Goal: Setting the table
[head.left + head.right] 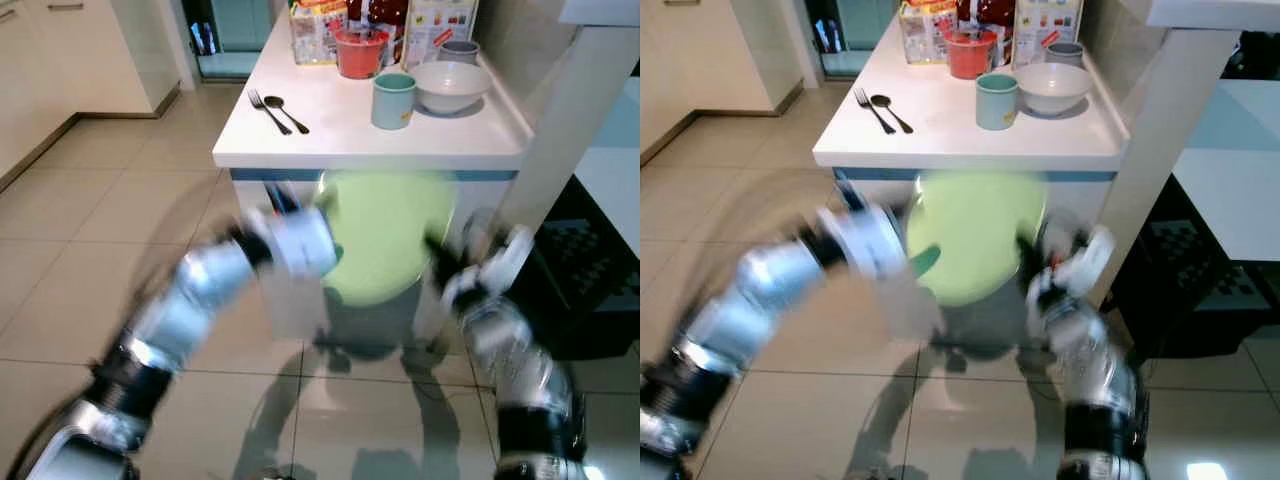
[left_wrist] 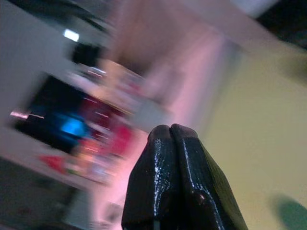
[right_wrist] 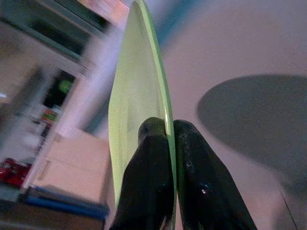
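1. Nearest: right end effector (image 3: 165, 129) pinching the rim of the light green plate (image 1: 385, 235), fingers pressed onto its edge. Thin grip on a smooth rim, so probably the riskiest bit. Any jolt could let it pivot or slip out and land on the tiled floor (image 1: 120, 210).

2. Left end effector (image 2: 171, 132) with both fingers pressed together on nothing, hanging near the plate's left side and heavily blurred in the head views. Looks mid-swing; could clip the plate and knock it loose.

3. Plate sitting in the air below the near edge of the white surface (image 1: 330, 145), in front of its base, not on top yet. Needs to clear that near edge on the way up. Catching the lip from underneath could lever it out of the pinch.

4. Up on the surface: fork (image 1: 262, 108) and spoon (image 1: 285, 113) side by side toward the near left corner, teal mug (image 1: 393, 100) and white bowl (image 1: 450, 85) toward the right edge. Bare patch between cutlery and mug looks like the landing spot. Sliding in too wide could shove the mug or scatter the cutlery.

5. Far edge: red cup (image 1: 360, 52) and some boxes, crowded. Overshooting deep could topple those.
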